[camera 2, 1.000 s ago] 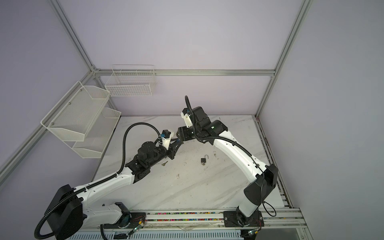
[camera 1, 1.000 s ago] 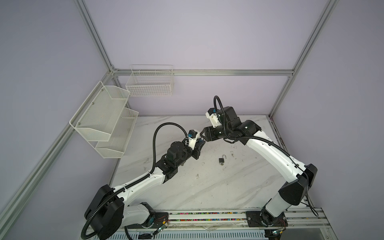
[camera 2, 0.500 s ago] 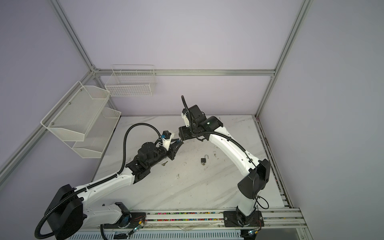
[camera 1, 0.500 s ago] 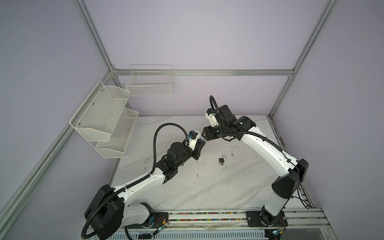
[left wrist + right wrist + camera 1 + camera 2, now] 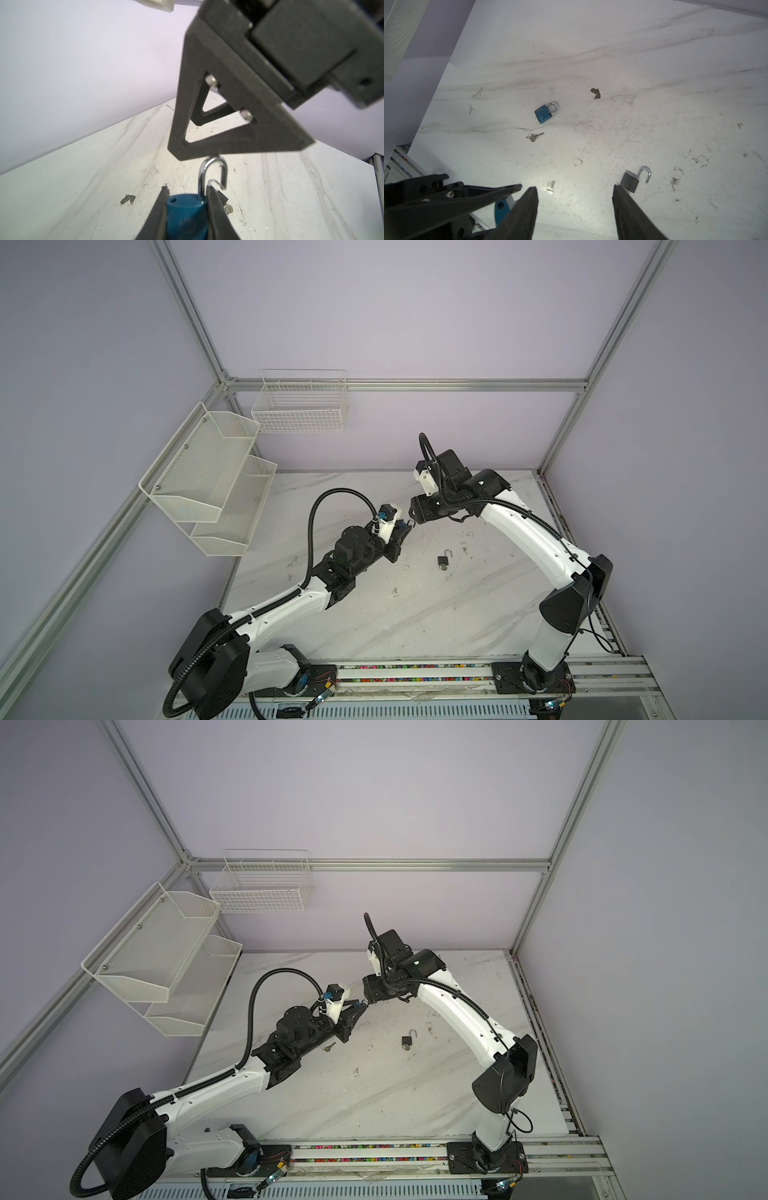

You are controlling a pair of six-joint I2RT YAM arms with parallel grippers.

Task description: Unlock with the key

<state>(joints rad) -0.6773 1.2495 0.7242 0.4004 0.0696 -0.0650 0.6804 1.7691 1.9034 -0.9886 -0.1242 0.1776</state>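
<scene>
My left pincer (image 5: 187, 192) is clamped on a smooth blue padlock (image 5: 187, 212), its steel hoop (image 5: 201, 178) standing open. My right pincer (image 5: 574, 192) gapes just beside the hoop. The small toothed key (image 5: 535, 136) lies on the scuffed marbled table (image 5: 654, 83), beside a shut blue lock (image 5: 543, 114).

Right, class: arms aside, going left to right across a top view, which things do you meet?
White mesh shelf → wire basket → key → black padlock, its shackle open.

Marble-look table (image 5: 633, 62) w/ shut blue padlock (image 5: 544, 113), key (image 5: 534, 136) nearby, open grey padlock (image 5: 631, 182) apart.
</scene>
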